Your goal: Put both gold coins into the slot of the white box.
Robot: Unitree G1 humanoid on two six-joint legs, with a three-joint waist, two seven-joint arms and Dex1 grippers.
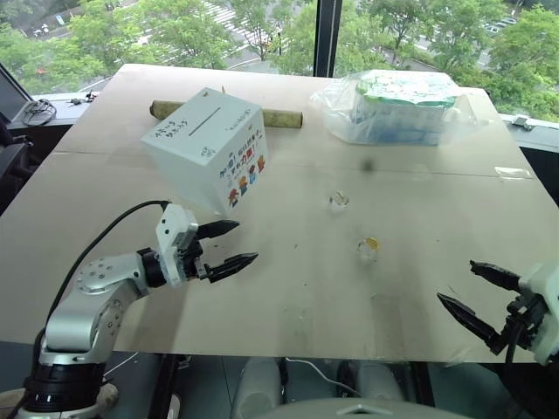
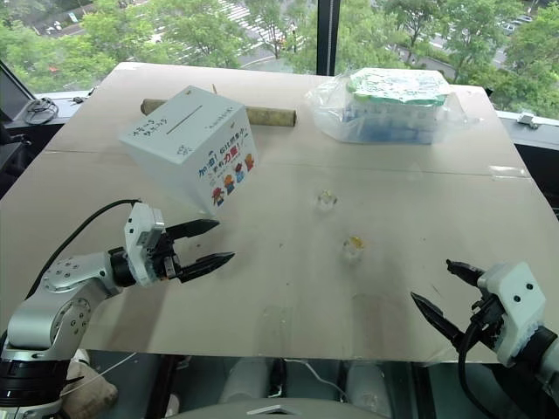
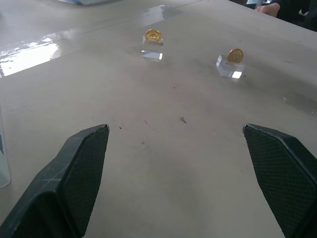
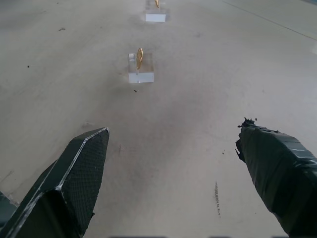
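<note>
The white box [image 1: 206, 146] sits tilted at the table's left centre, its thin dark slot [image 1: 208, 120] on the top face. Two gold coins stand upright in small clear holders: one [image 1: 339, 197] mid-table, the other [image 1: 371, 243] nearer me and to the right. The left wrist view shows both coins [image 3: 153, 35] [image 3: 236, 54] ahead of the fingers. In the right wrist view the nearer coin [image 4: 139, 58] stands edge-on. My left gripper [image 1: 229, 246] hovers open just below the box. My right gripper [image 1: 476, 292] hangs open at the table's near right edge. Both are empty.
A clear plastic bag of green-white packs [image 1: 397, 106] lies at the back right. A brown cardboard tube [image 1: 279, 118] lies behind the box. The beige table [image 1: 297, 297] ends close in front of me; windows stand behind it.
</note>
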